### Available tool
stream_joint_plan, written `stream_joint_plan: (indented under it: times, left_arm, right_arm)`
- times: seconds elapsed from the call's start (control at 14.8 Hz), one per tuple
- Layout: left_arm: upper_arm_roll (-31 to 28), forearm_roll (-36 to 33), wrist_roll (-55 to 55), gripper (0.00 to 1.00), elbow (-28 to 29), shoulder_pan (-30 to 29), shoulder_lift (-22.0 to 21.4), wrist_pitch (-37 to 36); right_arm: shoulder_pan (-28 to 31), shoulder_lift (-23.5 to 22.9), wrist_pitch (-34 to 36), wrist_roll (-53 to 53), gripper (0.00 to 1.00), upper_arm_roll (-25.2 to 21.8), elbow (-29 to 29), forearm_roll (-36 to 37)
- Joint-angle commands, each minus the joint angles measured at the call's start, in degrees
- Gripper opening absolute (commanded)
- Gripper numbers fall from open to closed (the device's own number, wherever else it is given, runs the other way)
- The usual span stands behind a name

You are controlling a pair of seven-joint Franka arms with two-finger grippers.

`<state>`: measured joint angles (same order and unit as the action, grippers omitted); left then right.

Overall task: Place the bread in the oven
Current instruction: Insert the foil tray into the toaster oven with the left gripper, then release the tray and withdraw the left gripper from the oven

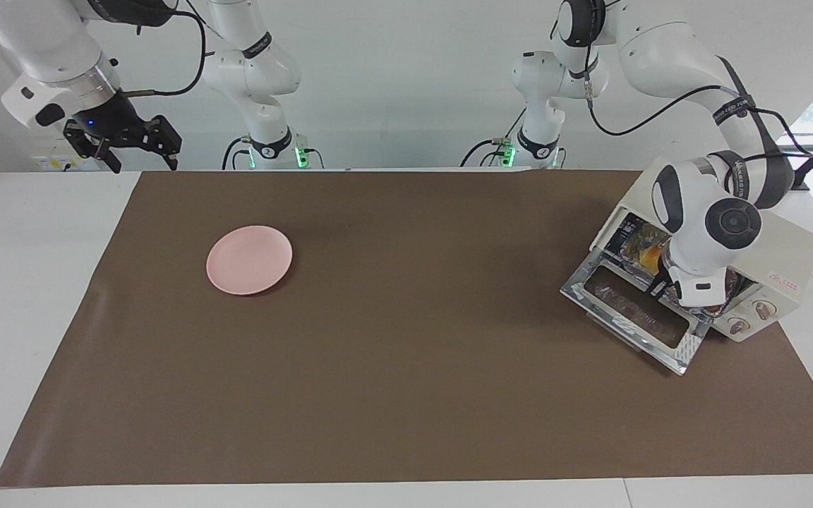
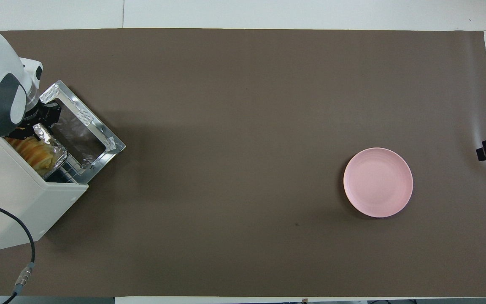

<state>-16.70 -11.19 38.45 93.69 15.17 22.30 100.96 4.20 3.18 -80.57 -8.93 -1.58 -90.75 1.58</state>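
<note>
The oven (image 1: 777, 264), a cream-white box at the left arm's end of the tabletop (image 2: 268, 12), stands with its glass door (image 2: 85, 135) dropped flat; inside, the ridged golden bread (image 2: 32, 151) lies in a crinkled foil tray (image 2: 53, 145), mostly within the cavity. The overhead view shows the loaf's ridges, which the facing view largely hides under the left hand (image 2: 36, 124) at the oven mouth; whether its fingers grip cannot be told. The right hand (image 1: 124, 141) waits raised, fingers apart, over the right arm's end, and a pink plate (image 2: 378, 182) lies alone on the open brown mat (image 2: 243, 126).
</note>
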Motion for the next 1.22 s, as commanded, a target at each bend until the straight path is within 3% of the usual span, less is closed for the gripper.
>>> stream_joint_plan:
  times: [0.0, 0.2, 0.41, 0.54, 0.74, 1.01, 1.15]
  left_arm:
    - [0.2, -3.1, -0.8, 1.0, 2.1, 0.3, -2.3, 1.3]
    - [0.3, -5.2, -1.2, 1.0, -3.4, 2.6, -2.4, 0.9]
    - [1.0, -3.9, -8.7, 1.0, -11.4, 3.0, -4.0, -4.0]
    - [1.0, 1.8, -16.0, 1.0, -11.2, 3.0, -8.7, -5.7]
    - [1.1, 8.9, -24.0, 1.0, -11.2, 3.1, -11.7, -8.4]
    - [2.0, 10.5, -40.0, 1.0, -11.1, 3.1, -14.8, -16.8]
    - [2.0, 10.7, -40.8, 1.0, -10.3, 3.6, -17.2, -19.2]
  right_arm:
    - [0.8, -0.1, 0.9, -0.8, 1.0, 0.6, 0.3, 0.2]
    - [0.8, -0.1, 1.0, -0.8, 1.0, 0.6, 0.3, 0.2]
    - [0.8, -0.1, 1.0, -0.8, 1.0, 0.5, 0.3, 0.2]
    - [0.8, -0.1, 1.0, -0.8, 1.0, 0.5, 0.3, 0.2]
    - [0.8, -0.1, 0.9, -0.8, 1.0, 0.5, 0.3, 0.2]
    - [0.8, -0.1, 0.9, -0.8, 1.0, 0.6, 0.3, 0.2]
    - [0.8, -0.1, 1.0, -0.8, 1.0, 0.5, 0.3, 0.2]
